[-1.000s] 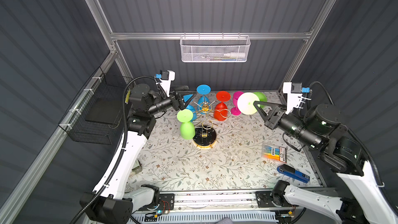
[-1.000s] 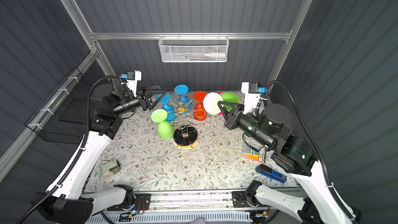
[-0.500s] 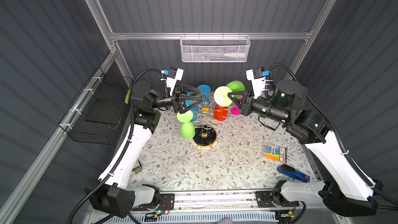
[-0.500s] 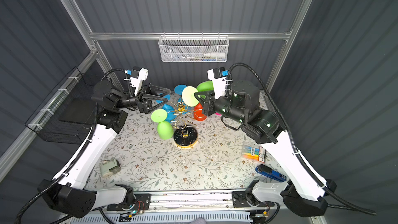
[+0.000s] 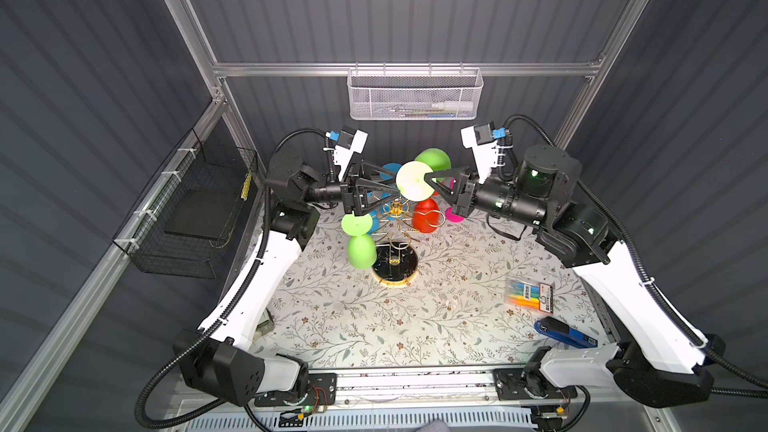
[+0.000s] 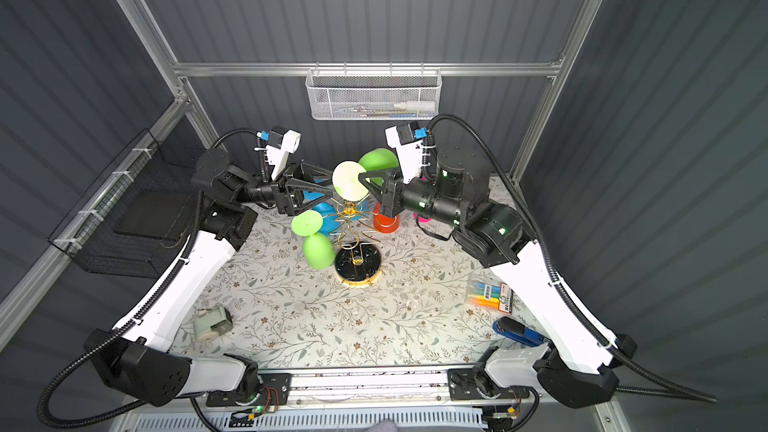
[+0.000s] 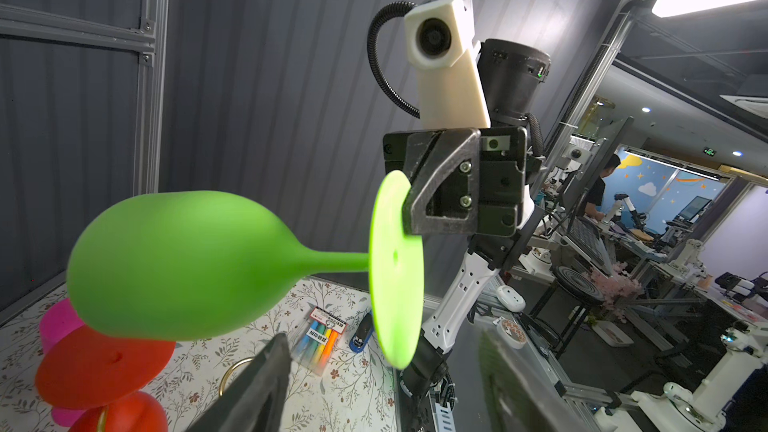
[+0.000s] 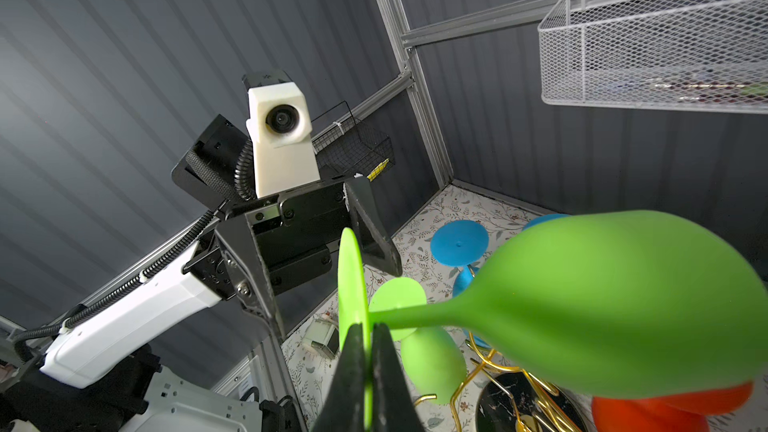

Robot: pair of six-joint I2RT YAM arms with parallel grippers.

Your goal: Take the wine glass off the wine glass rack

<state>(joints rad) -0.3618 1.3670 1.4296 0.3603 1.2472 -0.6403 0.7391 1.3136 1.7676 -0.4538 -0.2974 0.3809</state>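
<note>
**Item 1: my right gripper** (image 8: pixel 368 351). Clenched on the rim of the foot of a green wine glass (image 8: pixel 602 305). The glass lies on its side in the air, stem level, clear of every arm of the wine glass rack (image 5: pixel 395 268). In both top views it hangs over the rack's crown, foot toward 7 to 8 o'clock and bowl toward 1 o'clock.

**Item 2: my left gripper** (image 5: pixel 390 184). Jaws released and spread wide, nothing between them. It faces the glass's foot from 9 o'clock, close by. I cannot tell whether a finger touches the disc.

**Item 3: rack.** Gold wire, upright, with a round black base on the flowered cloth (image 5: pixel 374 326), mid-table.

**Item 4: second green glass** (image 5: pixel 360 243). Hung foot-up on the rack's 9 o'clock side, bowl down beside the base.

**Item 5: red glass** (image 5: pixel 424 218). At the rack's 2 o'clock, with a gold loop across it.

**Item 6: blue glass** (image 6: pixel 326 218). At 10 o'clock, under my left gripper.

**Item 7: pink glass** (image 5: pixel 455 214). At 3 o'clock beyond the red one, mostly hidden by my right arm.

**Item 8: marker pack** (image 5: pixel 530 295) **and blue stapler** (image 5: pixel 565 332). Both at 4 o'clock from the rack, the stapler farther out.

**Item 9: white mesh basket** (image 5: pixel 415 93). On the back rail, at 12 o'clock.

**Item 10: black wire basket** (image 5: pixel 195 209). On the side wall, at 9 o'clock.
</note>
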